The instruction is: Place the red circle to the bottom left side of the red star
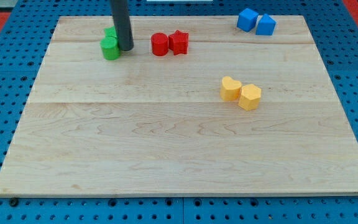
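Note:
The red circle lies near the view's top, touching the left side of the red star. My tip rests on the wooden board to the left of the red circle, with a gap between them. It stands right beside a green circle, on its right. A second green block sits just behind the green circle, partly hidden by the rod.
A yellow heart and a yellow hexagon touch each other at the view's right of centre. Two blue blocks sit together at the top right. The wooden board lies on a blue pegboard.

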Robot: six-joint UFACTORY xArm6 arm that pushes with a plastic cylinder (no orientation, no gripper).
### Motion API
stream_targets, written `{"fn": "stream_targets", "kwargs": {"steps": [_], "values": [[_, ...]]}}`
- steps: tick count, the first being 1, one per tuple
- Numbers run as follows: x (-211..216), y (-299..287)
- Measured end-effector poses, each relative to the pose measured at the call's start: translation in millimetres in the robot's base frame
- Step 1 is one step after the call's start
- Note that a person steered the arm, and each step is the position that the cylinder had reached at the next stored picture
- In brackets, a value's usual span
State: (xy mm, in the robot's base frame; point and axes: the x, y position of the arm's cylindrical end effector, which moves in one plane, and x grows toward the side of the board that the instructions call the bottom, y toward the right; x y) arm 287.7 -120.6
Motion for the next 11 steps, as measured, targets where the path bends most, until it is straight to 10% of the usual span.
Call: {"fn": "stream_targets", "kwargs": {"steps": [3,9,11], "values": [[-66.3,76.6],[104.5,86.3],[51.1,96.8]]}}
